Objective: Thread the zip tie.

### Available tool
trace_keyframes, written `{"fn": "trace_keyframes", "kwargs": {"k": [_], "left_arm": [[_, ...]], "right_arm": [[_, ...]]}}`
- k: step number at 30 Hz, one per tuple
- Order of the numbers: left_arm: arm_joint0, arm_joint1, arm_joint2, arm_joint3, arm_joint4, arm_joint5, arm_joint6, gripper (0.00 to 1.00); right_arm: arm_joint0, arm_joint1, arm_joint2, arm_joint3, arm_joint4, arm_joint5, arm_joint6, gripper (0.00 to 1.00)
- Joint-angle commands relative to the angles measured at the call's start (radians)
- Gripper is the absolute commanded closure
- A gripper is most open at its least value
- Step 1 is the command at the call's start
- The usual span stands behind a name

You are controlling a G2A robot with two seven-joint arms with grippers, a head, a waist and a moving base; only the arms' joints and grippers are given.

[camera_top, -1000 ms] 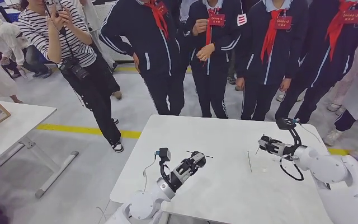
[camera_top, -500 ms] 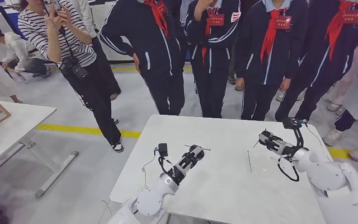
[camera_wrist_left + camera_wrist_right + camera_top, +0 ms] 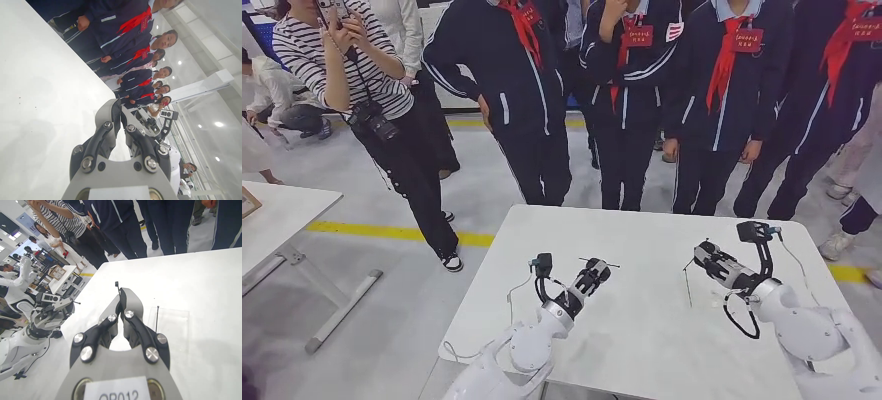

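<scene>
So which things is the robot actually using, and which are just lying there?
Using: zip tie in right end effector; thin black tie in left end effector.
Lying about: spare zip tie, on a clear tray.

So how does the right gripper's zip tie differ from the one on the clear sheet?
The held zip tie is pinched in the shut right gripper; the loose zip tie lies flat on the clear sheet. The held one shows just its head end; the loose one, most of its length. Both are thin and black.
</scene>
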Motion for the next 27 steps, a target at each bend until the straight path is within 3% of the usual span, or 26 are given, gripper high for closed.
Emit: {"fn": "trace_keyframes", "kwargs": {"k": [1, 5, 12, 17, 27], "left_arm": [[0.000, 0.000, 0.000, 0.000, 0.000, 0.000, 0.000, 1.00], [0.000, 0.000, 0.001, -0.001, -0.001, 0.001, -0.012, 1.00], [0.011, 0.009, -0.005, -0.005, 0.022, 0.022, -0.153, 1.00], [0.005, 0.006, 0.005, 0.001, 0.011, 0.030, -0.168, 1.00], [0.005, 0.006, 0.005, 0.001, 0.011, 0.030, -0.168, 1.00]], "right_arm": [[0.000, 0.000, 0.000, 0.000, 0.000, 0.000, 0.000, 1.00], [0.000, 0.000, 0.000, 0.000, 0.000, 0.000, 0.000, 1.00], [-0.064, -0.008, 0.001, -0.034, 0.064, -0.029, -0.104, 1.00], [-0.114, -0.014, -0.027, -0.081, 0.027, 0.021, -0.174, 1.00], [-0.114, -0.014, -0.027, -0.081, 0.027, 0.021, -0.174, 1.00]]}}
